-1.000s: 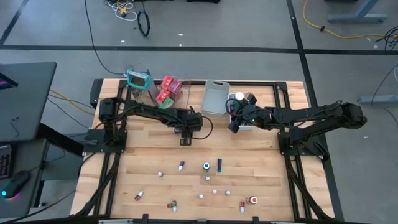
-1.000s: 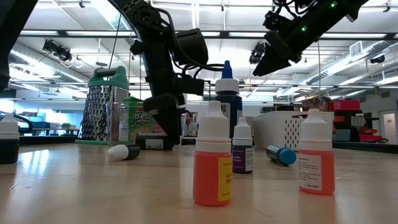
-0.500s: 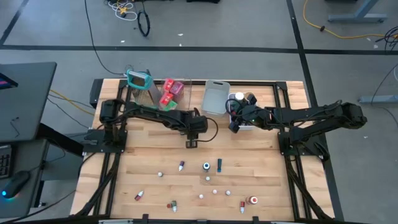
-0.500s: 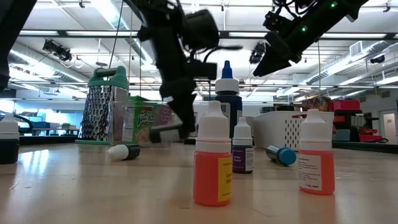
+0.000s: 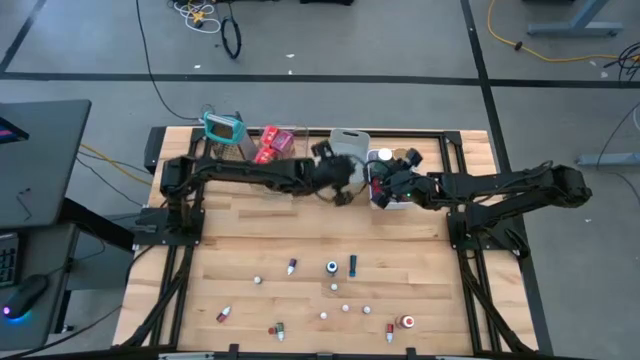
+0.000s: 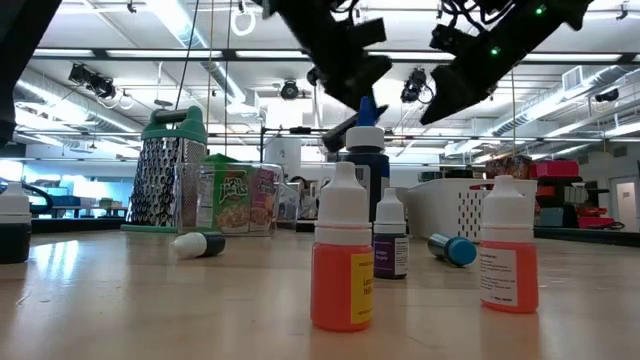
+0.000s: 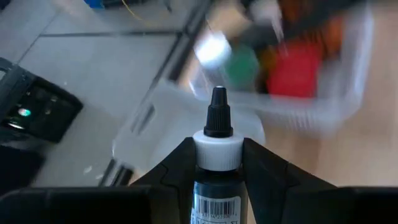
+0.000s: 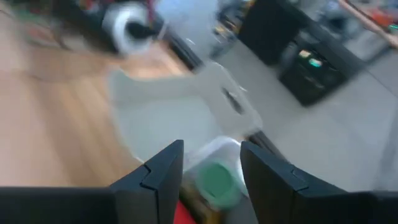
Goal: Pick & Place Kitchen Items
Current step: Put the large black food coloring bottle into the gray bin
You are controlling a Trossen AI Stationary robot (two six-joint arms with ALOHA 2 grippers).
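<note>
**Dropper bottle carried toward the far bins**

Table (image 5: 230, 250) of pale wood carries everything, with two dark arms reaching in from its sides. Along the far edge stand one teal-framed grater (image 5: 222, 130), one clear bin (image 5: 291, 150) with red packets (image 5: 272, 143) inside, one grey bin (image 5: 345, 163) and one white bin (image 5: 392, 203) holding jars.

The left gripper (image 5: 340, 188) is raised above the table just beside the grey bin, its fingers clamped on one dark dropper bottle (image 7: 216, 167) with a white collar and a black tip; the wrist view shows that bottle upright between the two fingers (image 7: 175, 163). The right gripper (image 5: 378, 190) hangs over the white bin, its fingers parted with nothing between them, and a green-lidded jar (image 8: 215, 180) shows below it.

On the near half of the table lie about a dozen small loose items, well apart from each other. In the level view five small bottles stand close by: one orange bottle (image 6: 341, 268), one pale red bottle (image 6: 506, 260), one purple bottle (image 6: 390, 243), one tall dark blue bottle (image 6: 366, 165) and one dark bottle (image 6: 14, 232) at the edge. Two more lie on their sides: one blue-capped (image 6: 451, 248), one white-capped (image 6: 200, 243).
</note>
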